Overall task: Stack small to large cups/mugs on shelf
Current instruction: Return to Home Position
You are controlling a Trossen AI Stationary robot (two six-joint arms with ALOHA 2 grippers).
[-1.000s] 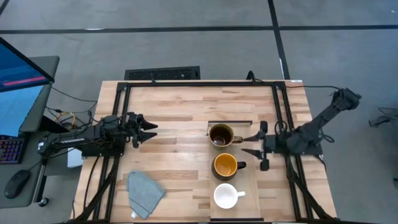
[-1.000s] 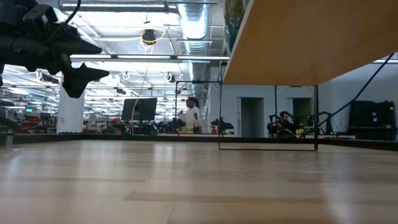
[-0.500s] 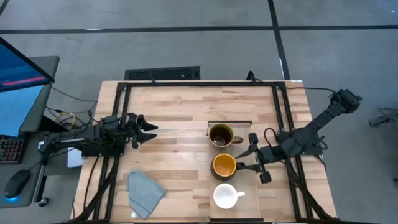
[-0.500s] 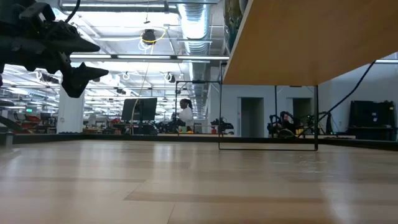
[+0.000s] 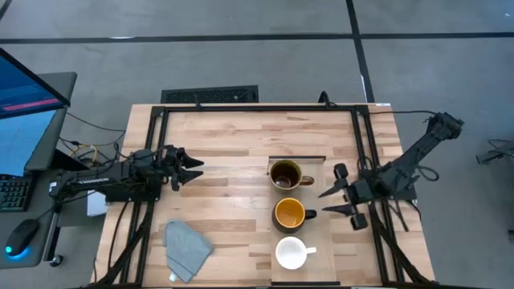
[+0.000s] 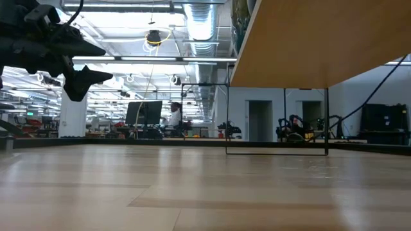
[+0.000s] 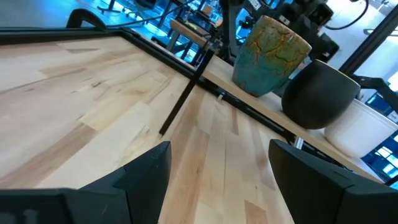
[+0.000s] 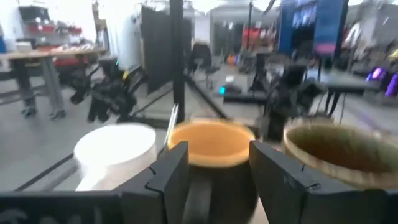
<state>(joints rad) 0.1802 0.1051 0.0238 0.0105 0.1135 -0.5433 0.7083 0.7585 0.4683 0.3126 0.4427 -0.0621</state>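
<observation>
Hovering beside yellow-lined mug (image 5: 290, 213) on shelf (image 5: 323, 238) — right end effector (image 5: 331, 201) released, empty; left end effector (image 5: 195, 168) released.

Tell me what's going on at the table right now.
Nothing is being held. Three handled mugs stand in a row on the pale wooden shelf: the teal-sided mug with a glossy brown inside, the dark mug with a yellow inside and the small white mug. The right gripper is open beside the yellow-lined mug, clear of it. The left gripper waits open over the left of the striped wooden tabletop.
</observation>
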